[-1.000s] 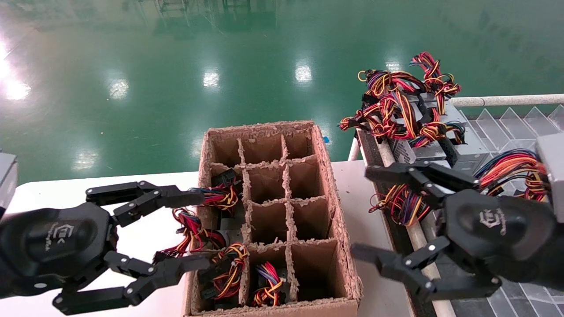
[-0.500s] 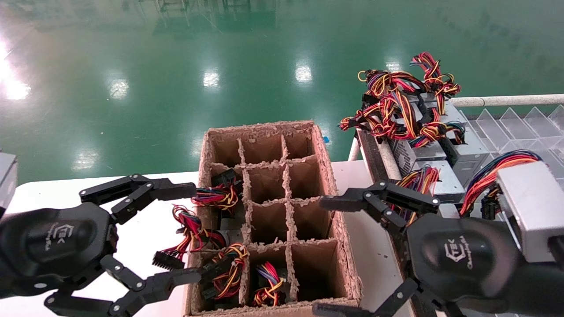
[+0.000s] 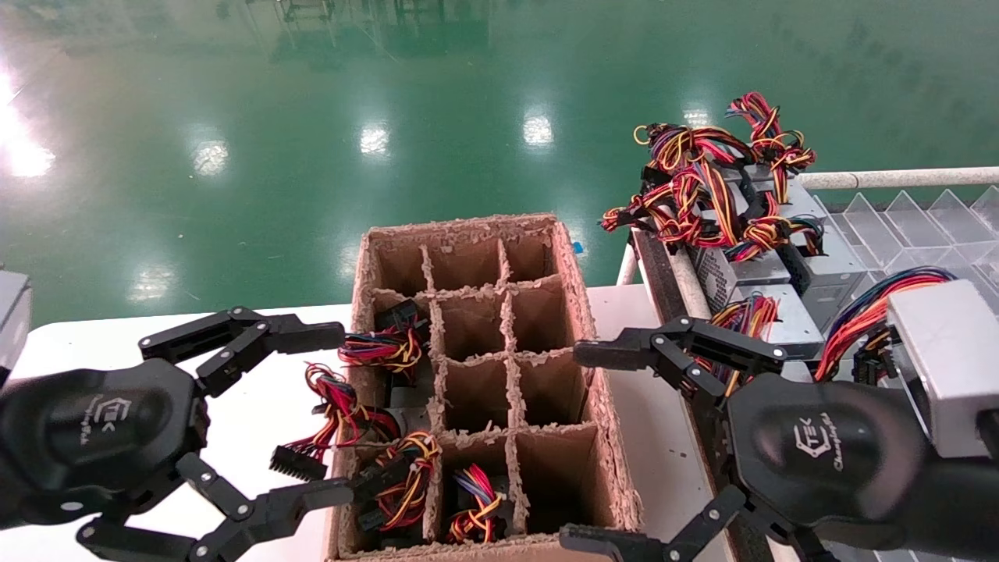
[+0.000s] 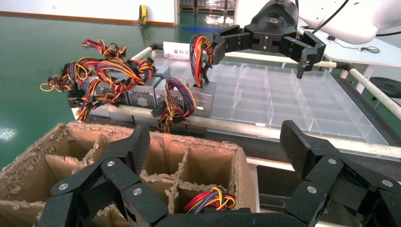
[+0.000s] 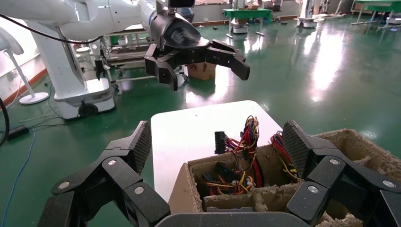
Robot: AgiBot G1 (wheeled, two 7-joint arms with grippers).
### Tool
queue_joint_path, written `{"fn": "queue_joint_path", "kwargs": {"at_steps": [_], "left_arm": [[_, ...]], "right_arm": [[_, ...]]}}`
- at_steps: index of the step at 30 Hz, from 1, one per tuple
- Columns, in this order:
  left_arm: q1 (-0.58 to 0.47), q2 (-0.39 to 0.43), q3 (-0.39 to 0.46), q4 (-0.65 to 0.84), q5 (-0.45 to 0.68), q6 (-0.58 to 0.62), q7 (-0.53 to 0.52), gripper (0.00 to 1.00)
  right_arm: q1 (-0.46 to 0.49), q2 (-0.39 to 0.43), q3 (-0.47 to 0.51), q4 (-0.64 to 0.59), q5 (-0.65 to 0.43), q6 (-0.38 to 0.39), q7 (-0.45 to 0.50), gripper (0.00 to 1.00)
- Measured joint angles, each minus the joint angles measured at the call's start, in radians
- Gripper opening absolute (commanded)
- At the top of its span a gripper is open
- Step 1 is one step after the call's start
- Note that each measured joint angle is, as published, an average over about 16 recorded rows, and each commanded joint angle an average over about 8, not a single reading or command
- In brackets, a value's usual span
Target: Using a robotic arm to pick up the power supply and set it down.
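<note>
The power supply [image 4: 205,97] is a grey metal box at the edge of the rack, its red, orange, blue and purple wires [image 3: 874,312] looping upward. My wrist block hides its body in the head view. My right gripper [image 3: 570,445] is open and empty, hanging between the divided cardboard box [image 3: 601,406] and the rack, apart from the power supply. The left wrist view shows the right gripper [image 4: 260,61] beside that wire bundle. My left gripper [image 3: 343,414] is open and empty at the box's left side, next to wires spilling from its cells.
More grey boxes with red-yellow-black wire tangles [image 3: 726,195] crowd the rack's far end. A clear divided tray [image 4: 283,94] lies to the right of them. Several near cells of the box hold wired units [image 3: 476,507]. The white table [image 3: 257,414] ends at a green floor.
My right gripper swung left from over the rack to the box's right edge. My left gripper's fingers spread a little wider.
</note>
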Motion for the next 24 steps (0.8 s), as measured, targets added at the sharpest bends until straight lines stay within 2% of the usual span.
{"fn": "queue_joint_path", "kwargs": {"at_steps": [24], "left_arm": [[0.000,0.000,0.000,0.000,0.000,0.000,0.000,1.00]], "right_arm": [[-0.006,0.003,0.010,0.001,-0.004,0.005,0.003,1.00]]}}
